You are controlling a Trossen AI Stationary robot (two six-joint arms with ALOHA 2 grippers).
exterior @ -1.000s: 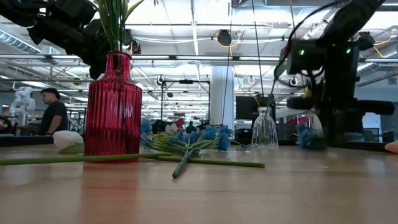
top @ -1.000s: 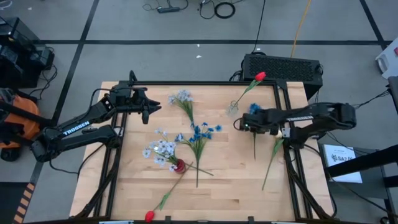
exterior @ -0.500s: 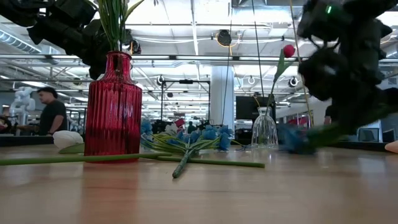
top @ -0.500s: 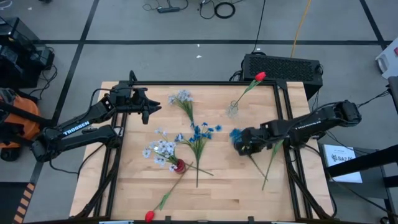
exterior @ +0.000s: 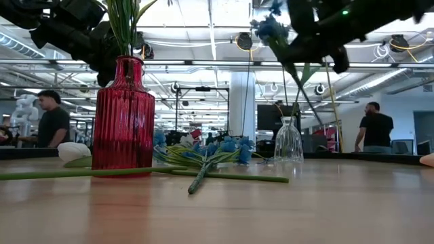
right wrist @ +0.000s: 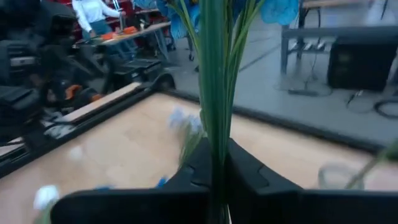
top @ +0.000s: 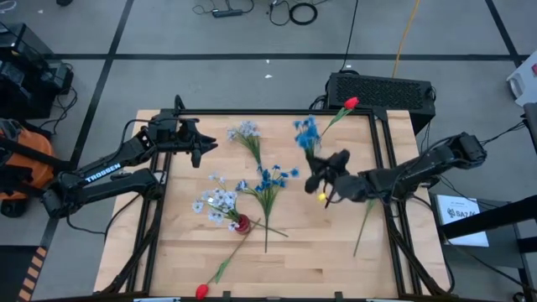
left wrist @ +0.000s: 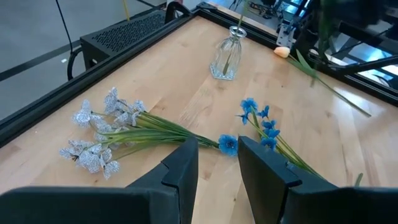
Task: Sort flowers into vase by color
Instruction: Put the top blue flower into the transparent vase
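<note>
My right gripper [top: 321, 174] is shut on a bright blue flower [top: 306, 132] and holds it up over the middle of the table, beside the clear glass vase [top: 315, 149], which holds a red tulip [top: 350, 102]. In the low view the blue heads [exterior: 271, 27] stand high above the clear vase [exterior: 288, 139]. The red vase [top: 242, 223] holds pale blue-white flowers [top: 214, 200]. More bright blue flowers [top: 270, 178] and a pale cluster [top: 246, 132] lie flat on the table. My left gripper [left wrist: 217, 165] is open and waits at the far left [top: 201, 147]. My right gripper pinches the blue flower's green stems [right wrist: 214, 124] between its two fingers, below the heads [right wrist: 286, 9]. The fingers point toward the table's left and lie across the stems. The flower is lifted clear of the table, its heads above the fingers.
A loose green stem [top: 365, 220] lies near the right edge. A red bud [top: 201, 290] on its stem lies at the near edge. A black box [top: 382, 91] stands behind the far right corner. People stand in the room beyond the table [exterior: 373, 129].
My right gripper dipped low over the table's right part with the blue flower, then rose and swung left and toward the far edge, up to the clear vase. The flower went from heads near the tabletop to heads raised high, lifted clear.
</note>
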